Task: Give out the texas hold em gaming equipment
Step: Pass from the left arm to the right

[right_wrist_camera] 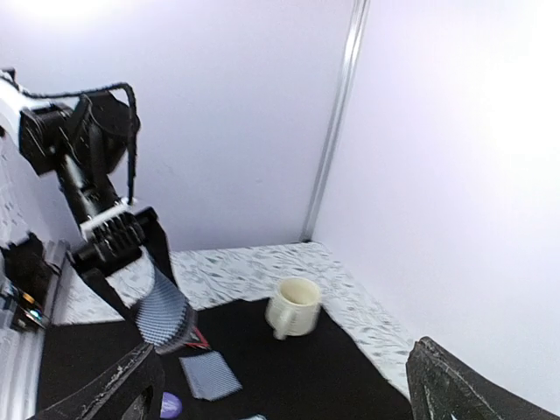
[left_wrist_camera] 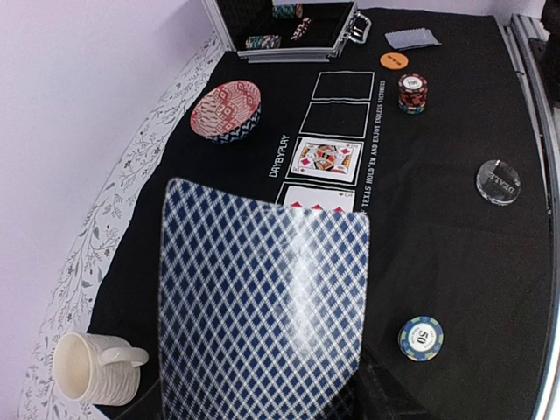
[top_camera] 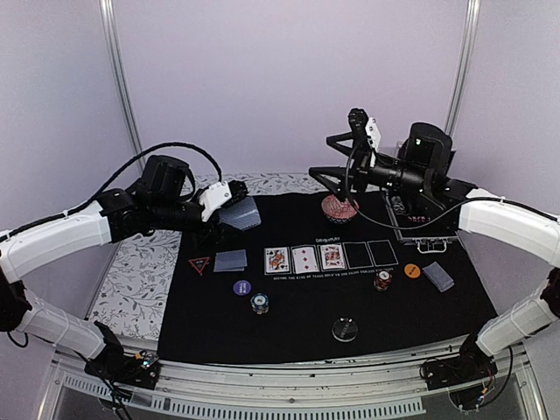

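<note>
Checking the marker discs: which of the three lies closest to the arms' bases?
The clear disc, alone near the mat's front edge; the purple disc and orange disc lie farther back.

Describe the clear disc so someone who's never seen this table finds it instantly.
Start at the black mat and its printed row of card outlines. Below that row in the top view, close to the mat's near edge, lies the clear disc, alone. Unlike the purple disc and orange disc, it is see-through.

The table [top_camera: 262, 374] is covered with a white floral cloth [top_camera: 136, 262]. A black poker mat [top_camera: 297, 337] lies over its middle, and a cream mug [left_wrist_camera: 87, 367] stands at the mat's far-left corner.
</note>
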Controlling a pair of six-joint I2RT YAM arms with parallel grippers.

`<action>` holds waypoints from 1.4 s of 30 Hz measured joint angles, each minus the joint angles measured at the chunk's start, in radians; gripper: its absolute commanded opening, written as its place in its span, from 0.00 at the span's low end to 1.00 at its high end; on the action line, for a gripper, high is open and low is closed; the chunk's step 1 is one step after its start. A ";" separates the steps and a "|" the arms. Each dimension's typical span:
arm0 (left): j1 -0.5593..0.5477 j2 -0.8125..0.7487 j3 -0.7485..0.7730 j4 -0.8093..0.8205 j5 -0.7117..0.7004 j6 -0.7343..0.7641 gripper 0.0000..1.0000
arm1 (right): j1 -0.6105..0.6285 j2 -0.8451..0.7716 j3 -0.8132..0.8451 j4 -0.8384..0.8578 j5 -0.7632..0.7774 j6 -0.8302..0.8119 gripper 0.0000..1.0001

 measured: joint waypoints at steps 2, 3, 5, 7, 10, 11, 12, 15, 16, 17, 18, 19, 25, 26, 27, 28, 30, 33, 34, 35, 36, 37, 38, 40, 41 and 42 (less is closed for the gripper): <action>-0.002 -0.010 -0.003 0.004 0.003 0.005 0.50 | 0.009 0.037 -0.010 0.079 -0.045 0.149 0.99; -0.003 -0.013 -0.003 0.005 0.005 0.006 0.50 | 0.013 0.058 -0.019 0.103 -0.061 0.222 0.99; -0.005 -0.016 -0.003 0.010 0.006 0.007 0.50 | 0.016 0.082 -0.052 0.120 -0.072 0.342 0.99; -0.005 -0.016 -0.003 0.016 0.005 0.008 0.50 | 0.016 0.080 -0.090 0.114 -0.067 0.420 0.99; -0.005 -0.016 -0.005 0.022 -0.002 0.010 0.50 | 0.018 0.066 -0.120 0.055 -0.036 0.489 0.99; -0.005 -0.016 -0.005 0.022 -0.005 0.009 0.50 | 0.019 0.057 -0.123 0.019 -0.014 0.500 0.99; -0.005 -0.016 -0.005 0.022 -0.010 0.009 0.50 | 0.021 0.046 -0.124 -0.027 0.017 0.510 0.99; -0.005 -0.013 -0.005 0.022 -0.027 0.005 0.51 | 0.037 0.013 -0.113 -0.215 0.149 0.520 1.00; -0.005 -0.011 -0.005 0.022 -0.031 0.003 0.51 | 0.048 0.007 -0.109 -0.285 0.201 0.526 0.99; -0.005 -0.009 -0.005 0.022 -0.034 0.002 0.51 | 0.064 0.003 -0.108 -0.353 0.257 0.535 0.99; -0.005 -0.006 -0.005 0.022 -0.037 0.000 0.51 | 0.089 0.002 -0.108 -0.418 0.307 0.544 0.99; -0.005 -0.003 -0.005 0.021 -0.044 -0.002 0.51 | 0.119 0.005 -0.108 -0.479 0.348 0.556 0.99; -0.005 0.005 0.016 0.010 -0.152 -0.047 0.50 | 0.266 0.064 -0.106 -0.669 0.436 0.603 0.99; -0.003 0.008 0.031 0.004 -0.188 -0.063 0.50 | 0.270 0.080 -0.098 -0.678 0.433 0.604 0.99; 0.000 0.012 0.044 -0.001 -0.217 -0.084 0.50 | 0.270 0.100 -0.084 -0.680 0.429 0.604 0.99; 0.003 0.013 0.053 -0.004 -0.246 -0.106 0.50 | 0.270 0.118 -0.066 -0.679 0.421 0.602 0.99; 0.014 0.008 0.057 -0.009 -0.277 -0.156 0.50 | 0.269 0.172 0.002 -0.668 0.397 0.595 0.99; 0.029 -0.011 0.043 -0.027 -0.301 -0.235 0.50 | 0.270 0.232 0.089 -0.618 0.348 0.574 0.99; 0.031 -0.027 0.026 -0.033 -0.294 -0.264 0.50 | 0.270 0.235 0.098 -0.596 0.327 0.567 0.99; 0.031 -0.045 0.010 -0.041 -0.284 -0.283 0.50 | 0.269 0.234 0.099 -0.577 0.305 0.563 0.99; 0.029 -0.062 -0.005 -0.051 -0.273 -0.298 0.50 | 0.269 0.230 0.099 -0.556 0.269 0.556 0.99; 0.025 -0.085 -0.024 -0.061 -0.257 -0.309 0.50 | 0.267 0.228 0.098 -0.531 0.226 0.552 0.99; 0.016 -0.112 -0.043 -0.070 -0.240 -0.316 0.50 | 0.266 0.225 0.097 -0.502 0.181 0.549 0.99; -0.014 -0.165 -0.077 -0.076 -0.209 -0.316 0.50 | 0.262 0.219 0.097 -0.440 0.093 0.553 0.99; -0.030 -0.183 -0.086 -0.076 -0.199 -0.312 0.50 | 0.259 0.217 0.097 -0.409 0.061 0.559 0.99; -0.053 -0.203 -0.092 -0.076 -0.183 -0.303 0.50 | 0.253 0.217 0.100 -0.364 0.012 0.571 0.99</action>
